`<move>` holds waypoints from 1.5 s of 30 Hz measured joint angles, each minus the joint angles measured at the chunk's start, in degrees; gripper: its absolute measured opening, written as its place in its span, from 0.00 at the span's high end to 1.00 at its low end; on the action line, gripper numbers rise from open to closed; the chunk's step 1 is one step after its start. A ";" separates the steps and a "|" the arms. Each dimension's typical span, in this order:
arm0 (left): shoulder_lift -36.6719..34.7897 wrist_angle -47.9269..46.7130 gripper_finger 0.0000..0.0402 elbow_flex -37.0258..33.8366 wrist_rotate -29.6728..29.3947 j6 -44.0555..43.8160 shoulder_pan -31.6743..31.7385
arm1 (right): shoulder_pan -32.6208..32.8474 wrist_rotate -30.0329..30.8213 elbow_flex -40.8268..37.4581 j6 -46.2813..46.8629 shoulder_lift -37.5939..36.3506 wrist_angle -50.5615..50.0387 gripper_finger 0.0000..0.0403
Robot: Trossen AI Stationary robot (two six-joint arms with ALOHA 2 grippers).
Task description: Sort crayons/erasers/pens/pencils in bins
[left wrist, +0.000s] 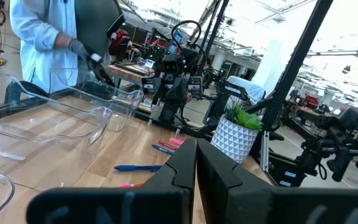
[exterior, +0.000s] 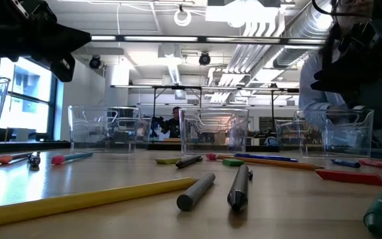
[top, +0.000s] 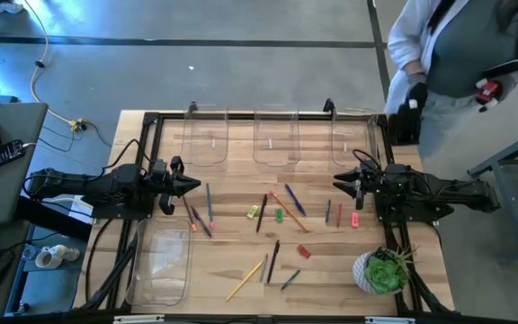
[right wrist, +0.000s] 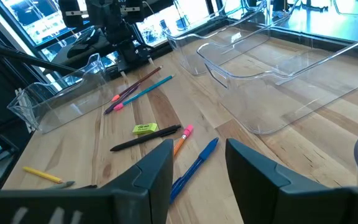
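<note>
The right gripper (top: 338, 183) is held with fingers apart, empty, above the surface (top: 232, 256), some way from the potted plant (top: 381, 272). The left gripper (top: 193, 184) is closed on nothing, well apart from the plant. Pens (top: 295, 201), pencils (top: 245, 280), crayons (top: 303, 251) and erasers (top: 254, 212) are scattered between them; the bins (top: 275, 137) stand empty. A pen and pencil lying side by side could be pinched together, so a mixed pair might be binned wrongly.

Pencils (exterior: 78, 198), pens (exterior: 239, 186) before bins (exterior: 213, 131)
</note>
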 joint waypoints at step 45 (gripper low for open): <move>0.06 4.92 0.72 0.33 -17.12 -33.02 0.00 | 0.00 0.00 0.00 0.00 0.00 -0.01 0.65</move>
